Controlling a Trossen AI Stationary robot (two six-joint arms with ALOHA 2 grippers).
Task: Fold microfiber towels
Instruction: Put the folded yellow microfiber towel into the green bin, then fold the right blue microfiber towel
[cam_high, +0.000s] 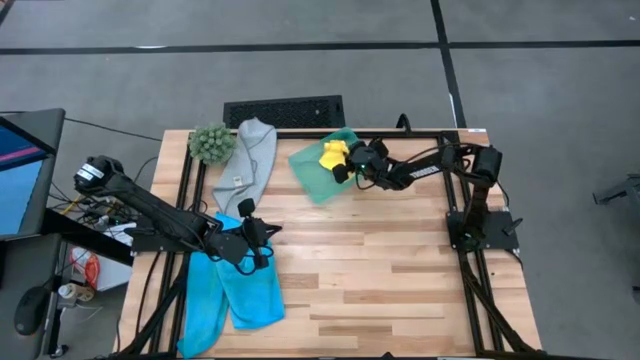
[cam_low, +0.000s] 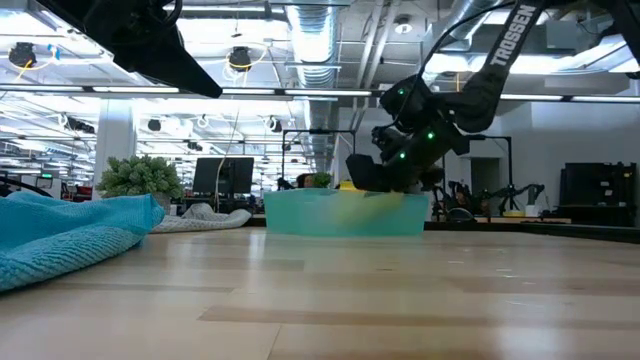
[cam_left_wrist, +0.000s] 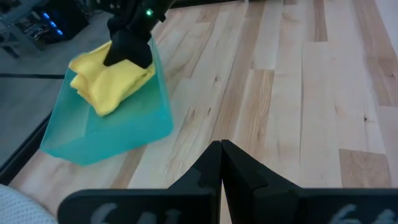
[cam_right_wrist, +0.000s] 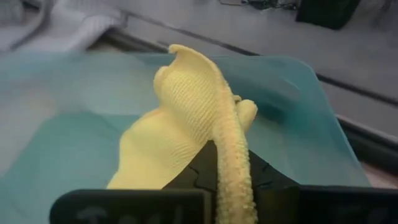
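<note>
The right end effector (cam_high: 347, 162), at upper centre of the high view, pinches a ridge of the yellow towel (cam_high: 333, 154) inside the teal tray (cam_high: 312, 180). The left end effector (cam_high: 252, 236) hovers shut and empty above the two blue towels (cam_high: 236, 290) at lower left; the grey towel (cam_high: 250, 158) lies upper left on the surface (cam_high: 400, 270). The cloth looks light, limp and grippy, likely to slump; edges or corners seem the best holds.
</note>
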